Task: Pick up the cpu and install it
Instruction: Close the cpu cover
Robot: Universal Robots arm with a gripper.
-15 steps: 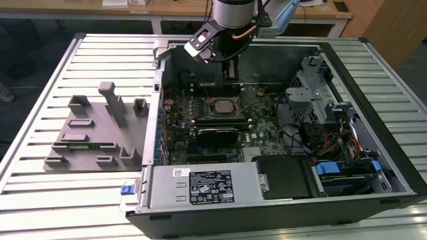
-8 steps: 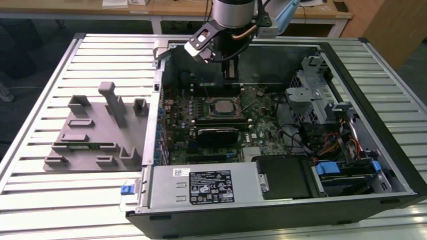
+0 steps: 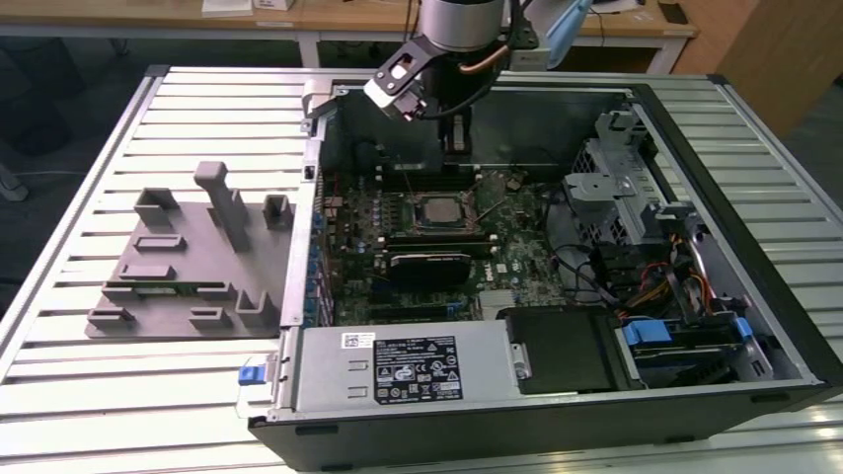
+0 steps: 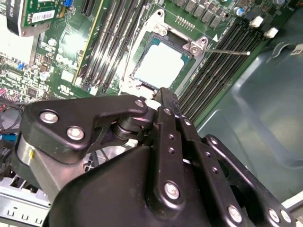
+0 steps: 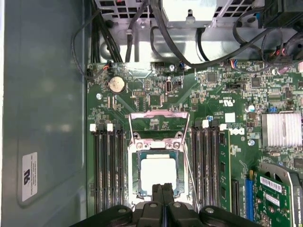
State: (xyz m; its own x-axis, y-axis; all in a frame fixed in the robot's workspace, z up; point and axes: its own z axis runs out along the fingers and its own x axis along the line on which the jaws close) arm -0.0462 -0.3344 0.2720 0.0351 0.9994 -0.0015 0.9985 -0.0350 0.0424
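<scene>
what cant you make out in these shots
- First wrist view: the near edge of the cpu, covered by the tips of the gripper.
- Second wrist view: whether the shut gripper touches the cpu; the gripper's own body blocks the contact spot.
- Exterior view: whether the cpu lies flat in the socket; too small to tell.

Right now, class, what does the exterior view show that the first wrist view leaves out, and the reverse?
The exterior view adds the grey fixture tray standing on the slatted table. The first wrist view adds a round coin battery and a silver finned heatsink on the motherboard. Both show the cpu lying in its socket, and the gripper, fingers together, above the board near it.
</scene>
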